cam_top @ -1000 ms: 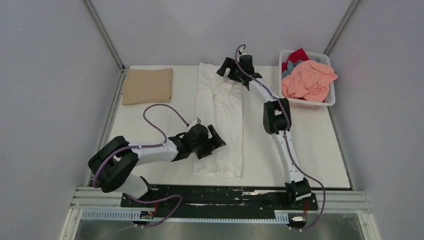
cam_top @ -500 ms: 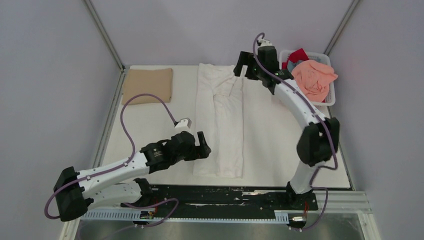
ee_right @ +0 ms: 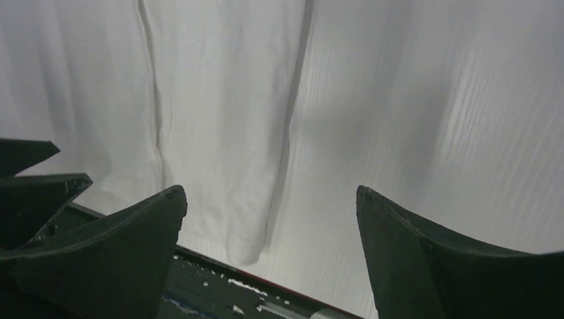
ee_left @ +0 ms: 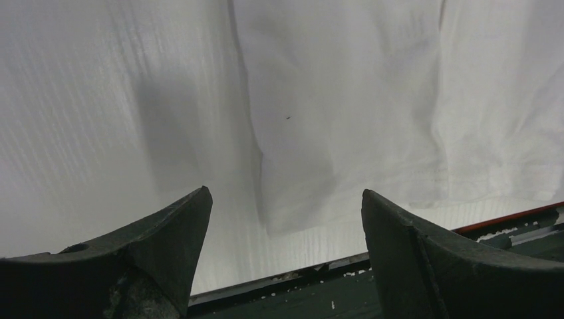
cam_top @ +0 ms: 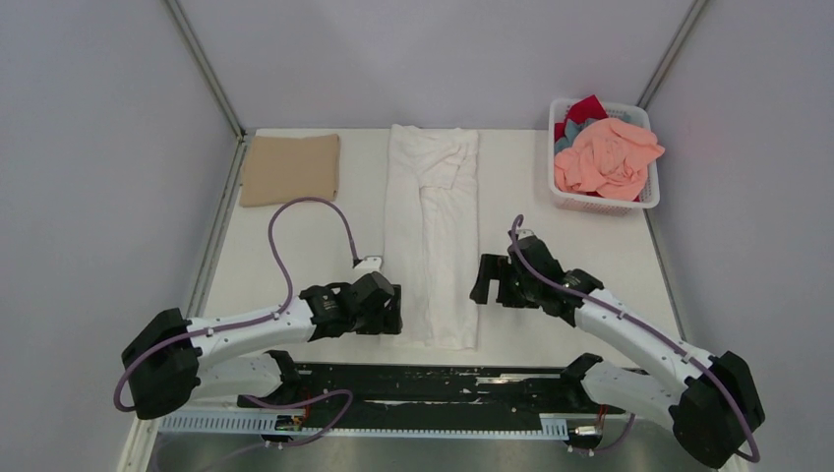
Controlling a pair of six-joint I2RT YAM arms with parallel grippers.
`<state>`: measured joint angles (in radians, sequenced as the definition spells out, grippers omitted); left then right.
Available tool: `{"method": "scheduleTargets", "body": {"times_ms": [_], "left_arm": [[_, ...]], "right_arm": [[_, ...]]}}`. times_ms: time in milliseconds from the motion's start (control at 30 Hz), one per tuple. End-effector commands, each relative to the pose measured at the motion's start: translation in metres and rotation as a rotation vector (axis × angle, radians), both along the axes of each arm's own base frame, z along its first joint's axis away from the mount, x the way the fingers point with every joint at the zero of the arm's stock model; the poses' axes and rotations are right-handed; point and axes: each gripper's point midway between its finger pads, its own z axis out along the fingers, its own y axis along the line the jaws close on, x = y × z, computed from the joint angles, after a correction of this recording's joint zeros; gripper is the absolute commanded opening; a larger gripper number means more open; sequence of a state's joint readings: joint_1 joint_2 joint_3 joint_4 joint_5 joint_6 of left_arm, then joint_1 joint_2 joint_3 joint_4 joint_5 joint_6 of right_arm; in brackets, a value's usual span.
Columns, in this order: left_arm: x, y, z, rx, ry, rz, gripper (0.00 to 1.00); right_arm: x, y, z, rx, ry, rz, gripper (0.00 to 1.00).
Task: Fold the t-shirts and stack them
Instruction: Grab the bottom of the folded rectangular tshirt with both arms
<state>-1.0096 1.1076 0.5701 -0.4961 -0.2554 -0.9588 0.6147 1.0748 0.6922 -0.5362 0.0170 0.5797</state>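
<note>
Both wide, left end effector [cam_top: 396, 310] and right end effector [cam_top: 485, 281] flank t-shirt [cam_top: 433, 221] (basket [cam_top: 602, 206] afar).

White arm links [cam_top: 246, 324], black joints [cam_top: 157, 369], looping purple cables [cam_top: 310, 200]

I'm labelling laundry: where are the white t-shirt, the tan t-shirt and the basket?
white t-shirt [cam_top: 433, 236], top view, middle of its body.
tan t-shirt [cam_top: 291, 169], top view, its centre.
basket [cam_top: 605, 203], top view, near rim.

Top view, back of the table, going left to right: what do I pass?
Folded tan shirt → white shirt, laid out long → white basket, with a pink shirt on top of its pile.
</note>
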Motion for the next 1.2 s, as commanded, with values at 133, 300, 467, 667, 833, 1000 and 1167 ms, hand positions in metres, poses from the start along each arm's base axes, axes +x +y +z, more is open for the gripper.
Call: {"method": "scheduleTargets", "body": {"times_ms": [133,300,467,667,833,1000,1167], "left_arm": [[-0.013,-0.017,-0.024,-0.013,0.097,-0.07,0.66],[-0.023,-0.008,-0.035,0.006,0.144,-0.057,0.46],[-0.028,0.005,-0.04,0.033,0.156,-0.02,0.2],[-0.033,0.008,-0.045,0.022,0.164,-0.022,0.0],[-0.037,0.013,-0.051,0.027,0.175,-0.015,0.0],[-0.039,0.021,-0.046,0.02,0.164,0.002,0.0],[-0.053,0.035,-0.049,-0.004,0.176,-0.008,0.0]], "right_arm": [[-0.079,0.031,-0.022,0.201,0.219,0.055,0.84],[-0.106,0.039,-0.044,0.174,0.321,0.083,0.74],[-0.113,0.037,-0.058,0.127,0.342,0.059,0.61],[-0.111,0.039,-0.07,0.134,0.33,0.026,0.54],[-0.111,0.038,-0.077,0.133,0.326,0.02,0.4],[-0.131,0.028,-0.092,0.128,0.369,0.035,0.0],[-0.153,0.024,-0.091,0.213,0.397,0.067,0.0]]}}
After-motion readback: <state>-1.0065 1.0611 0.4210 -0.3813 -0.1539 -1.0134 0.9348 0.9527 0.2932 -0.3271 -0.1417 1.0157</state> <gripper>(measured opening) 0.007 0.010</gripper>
